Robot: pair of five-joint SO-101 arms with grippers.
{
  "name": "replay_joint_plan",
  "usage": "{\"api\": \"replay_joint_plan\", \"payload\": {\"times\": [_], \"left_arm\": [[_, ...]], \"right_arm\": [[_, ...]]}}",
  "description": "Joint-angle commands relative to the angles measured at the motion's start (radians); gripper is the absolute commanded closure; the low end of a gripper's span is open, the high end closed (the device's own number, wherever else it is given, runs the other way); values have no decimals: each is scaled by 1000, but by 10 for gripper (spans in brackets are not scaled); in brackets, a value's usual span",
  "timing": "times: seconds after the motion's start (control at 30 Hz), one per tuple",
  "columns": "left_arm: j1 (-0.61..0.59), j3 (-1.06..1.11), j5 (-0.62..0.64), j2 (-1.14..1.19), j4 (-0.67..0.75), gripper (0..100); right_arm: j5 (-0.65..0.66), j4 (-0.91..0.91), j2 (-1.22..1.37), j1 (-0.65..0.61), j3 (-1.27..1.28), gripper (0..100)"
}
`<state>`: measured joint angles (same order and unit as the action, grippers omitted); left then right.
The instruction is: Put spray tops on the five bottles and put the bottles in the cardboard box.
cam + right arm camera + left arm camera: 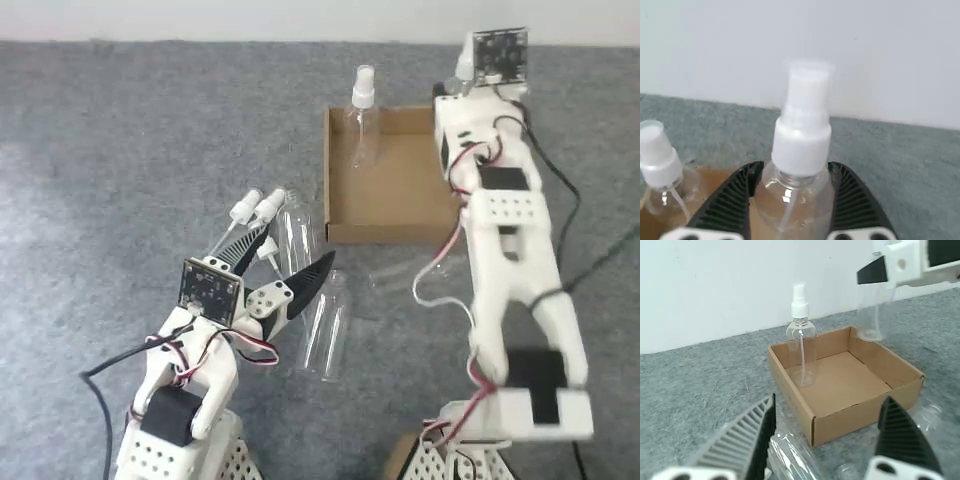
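The clear plastic bottle with white spray top looks featherlight, slick and a bit squishy, so I'd grab its shoulder under the cap. The right claw is clamped there, holding it upright at the far corner of the brown cardboard box. The left claw hangs spread wide above clear bottles lying on the grey surface.

One capped bottle stands in the far left corner of the box. A second bottle sits between the right arm's jaws above the far right corner. Open bottles lie on the table before the box, with spray tops beside them.
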<state>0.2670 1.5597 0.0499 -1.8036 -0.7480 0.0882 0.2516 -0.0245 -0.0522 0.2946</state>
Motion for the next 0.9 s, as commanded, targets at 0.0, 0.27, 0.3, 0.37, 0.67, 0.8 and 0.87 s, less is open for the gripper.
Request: {"api": "replay_joint_plan", "payload": {"times": [0.0,0.27,0.3,0.37,0.67,0.8,0.87], "left_arm": [[-6,-5,-23,-12,31,692],[-6,-5,-23,-12,31,692],[-6,-5,-23,-12,31,692],[-6,-5,-23,-12,31,692],[-6,-5,-25,-12,31,692],[-6,-5,-25,-12,31,692],[-6,-5,-25,-12,31,692]], "right_arm": [[-20,-128,127,-22,-121,992],[-26,-208,323,-24,-221,992],[-26,-223,341,-25,-232,992],[-26,-252,369,-25,-250,992],[-26,-289,460,-58,-269,992],[-26,-289,467,-56,-269,992],[-26,-289,469,-56,-269,992]]}}
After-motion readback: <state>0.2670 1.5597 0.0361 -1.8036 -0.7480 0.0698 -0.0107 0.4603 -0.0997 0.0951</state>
